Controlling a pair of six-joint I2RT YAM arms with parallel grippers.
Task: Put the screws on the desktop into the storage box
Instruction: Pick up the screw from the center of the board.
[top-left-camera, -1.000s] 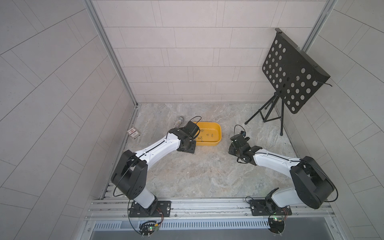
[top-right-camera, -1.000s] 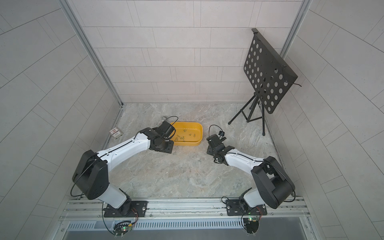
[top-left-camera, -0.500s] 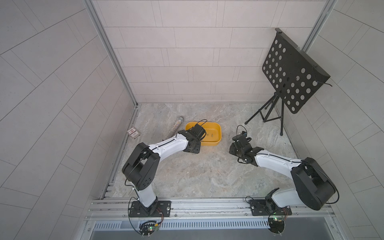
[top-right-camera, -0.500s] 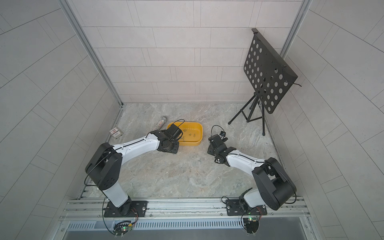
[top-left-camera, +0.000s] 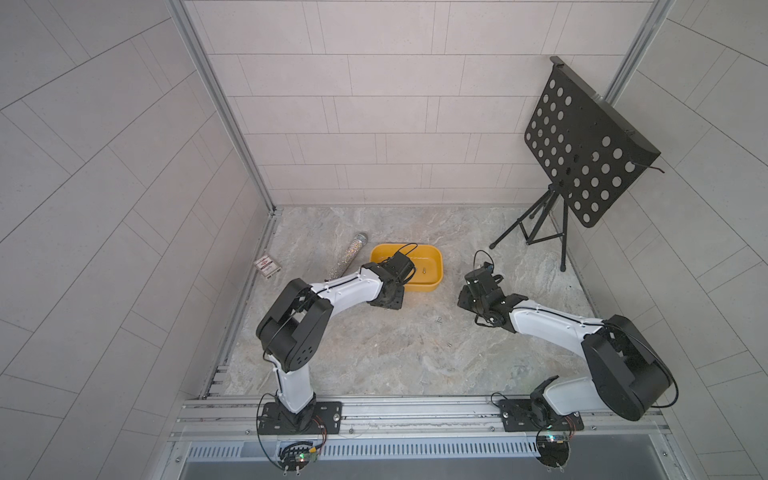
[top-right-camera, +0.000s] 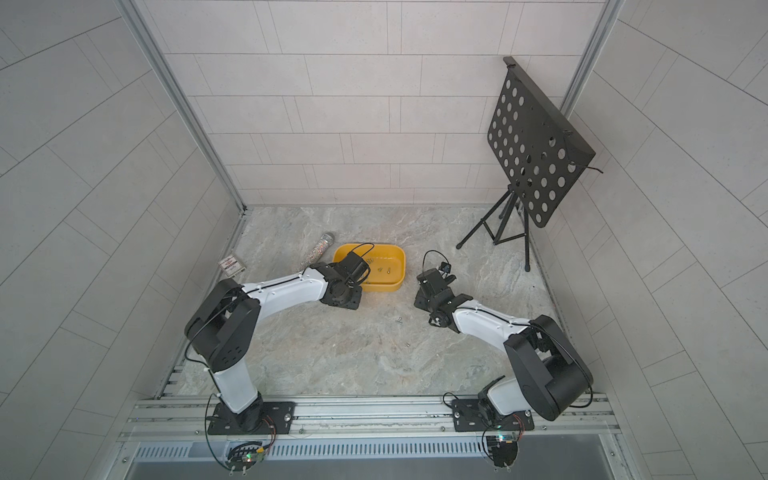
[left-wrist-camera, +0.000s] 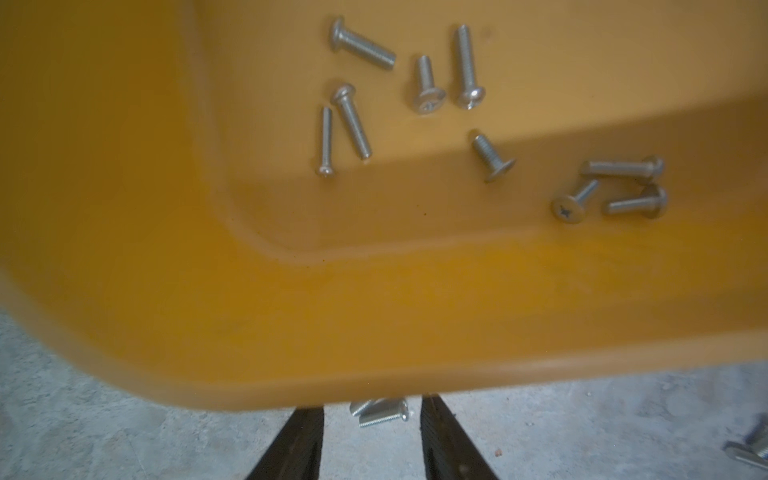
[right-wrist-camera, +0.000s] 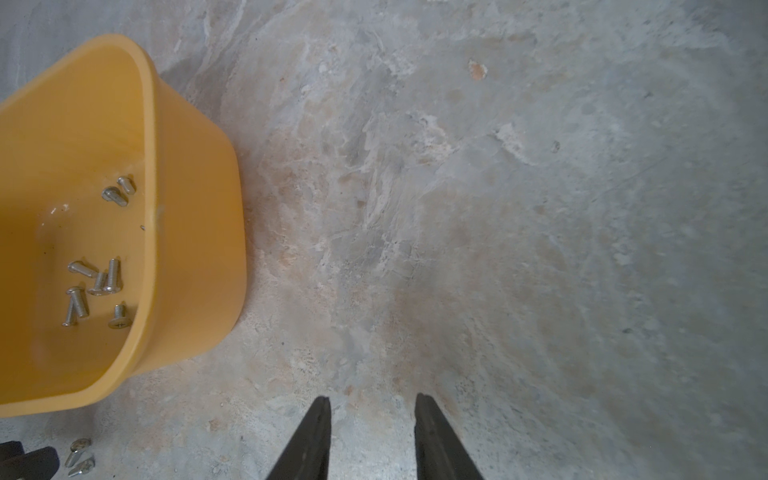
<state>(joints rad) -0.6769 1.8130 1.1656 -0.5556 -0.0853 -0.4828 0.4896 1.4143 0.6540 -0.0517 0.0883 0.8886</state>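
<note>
1. In a top view: storage box (top-left-camera: 424, 286) sits on tabletop (top-left-camera: 374, 357); loose screws (top-left-camera: 438, 320) lie apart from it, tiny, count unsure.
2. Left wrist: left fingers (left-wrist-camera: 305, 440) apart, straddling two screws just beside box wall. Light, hard, slick, likely to roll; pinch across shaft.
3. Right wrist: right fingers (right-wrist-camera: 313, 440) apart over bare tabletop; several screws already boxed.

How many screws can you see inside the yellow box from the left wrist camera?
9 screws: five loosely grouped on the storage box floor, one alone beside them, three clustered in the wall's shadow. More may lie outside the frame.
</note>
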